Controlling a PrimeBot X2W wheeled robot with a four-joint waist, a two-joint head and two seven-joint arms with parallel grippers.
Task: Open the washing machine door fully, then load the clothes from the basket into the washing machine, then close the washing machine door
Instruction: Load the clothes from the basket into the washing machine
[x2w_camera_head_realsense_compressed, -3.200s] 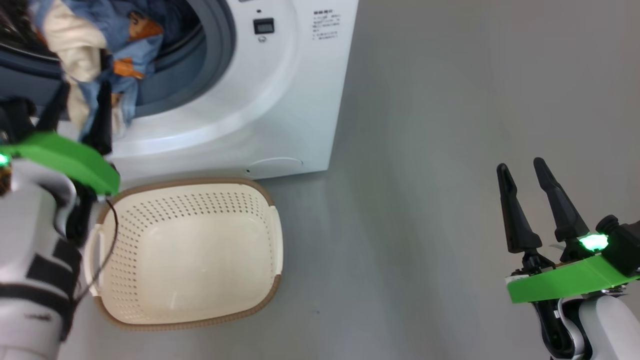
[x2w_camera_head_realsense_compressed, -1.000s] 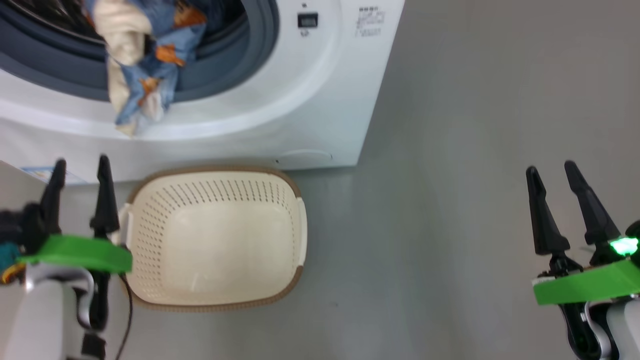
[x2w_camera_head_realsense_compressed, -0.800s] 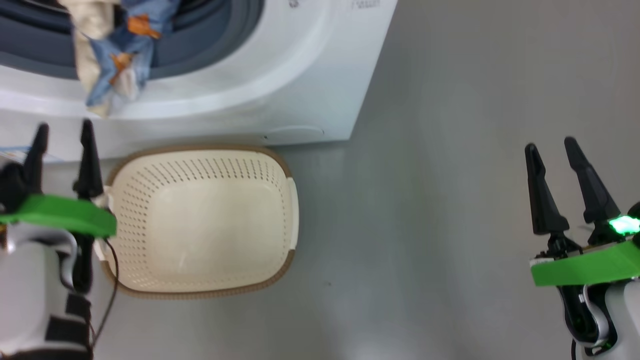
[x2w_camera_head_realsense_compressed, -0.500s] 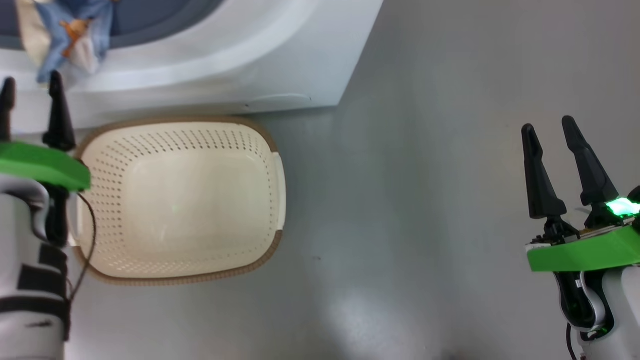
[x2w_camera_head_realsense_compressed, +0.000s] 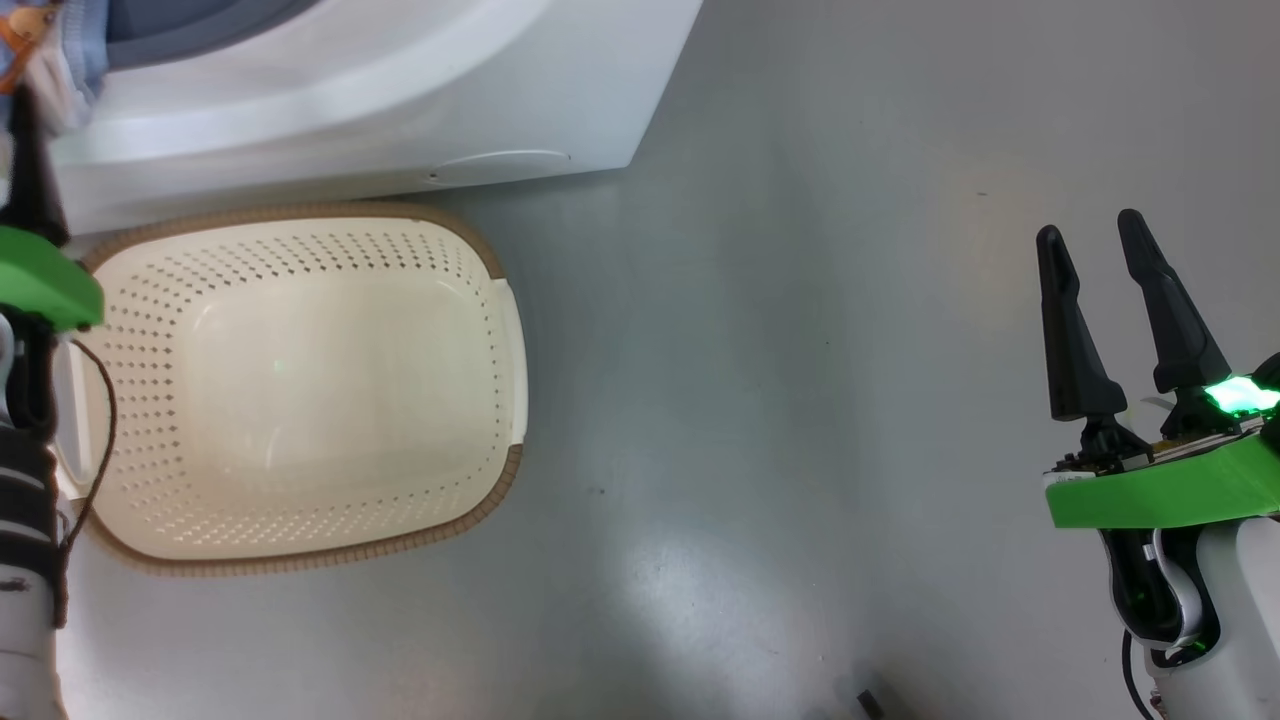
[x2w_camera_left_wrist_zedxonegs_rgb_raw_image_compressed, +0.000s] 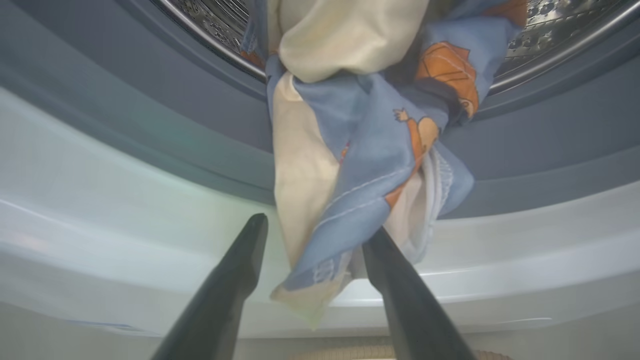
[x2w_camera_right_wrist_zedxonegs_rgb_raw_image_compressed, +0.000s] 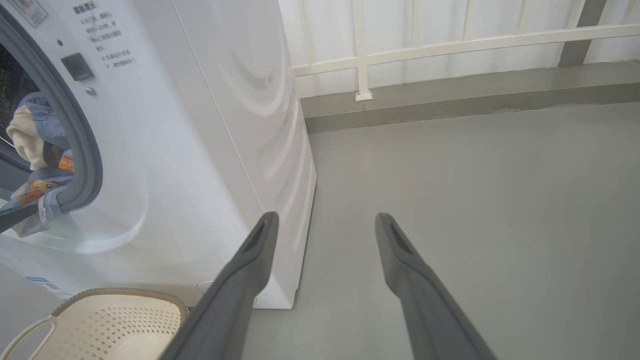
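Left claw (x2w_camera_left_wrist_zedxonegs_rgb_raw_image_compressed: 317, 227) is the near one. The clothes (x2w_camera_left_wrist_zedxonegs_rgb_raw_image_compressed: 360, 150) sit dead at 12 o'clock from it, draped 12-to-6 over the washing machine's (x2w_camera_left_wrist_zedxonegs_rgb_raw_image_compressed: 75, 210) grey lip (x2w_camera_left_wrist_zedxonegs_rgb_raw_image_compressed: 150, 125), with the tail dangling between its spread, released fingers. Right claw (x2w_camera_head_realsense_compressed: 1088, 224) is open too, way off over the floor (x2w_camera_head_realsense_compressed: 800, 400). Light blue fabric, orange cartoons, cream lining, half hanging out. Needs a shove in, I reckon.

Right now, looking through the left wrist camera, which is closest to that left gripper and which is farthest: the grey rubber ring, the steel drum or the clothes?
Seen from the open left gripper:
1. The clothes, hanging out of the opening, hem dangling right at it.
2. The grey rubber ring, behind them, circling the opening.
3. The steel drum, deepest inside, along the view's top.
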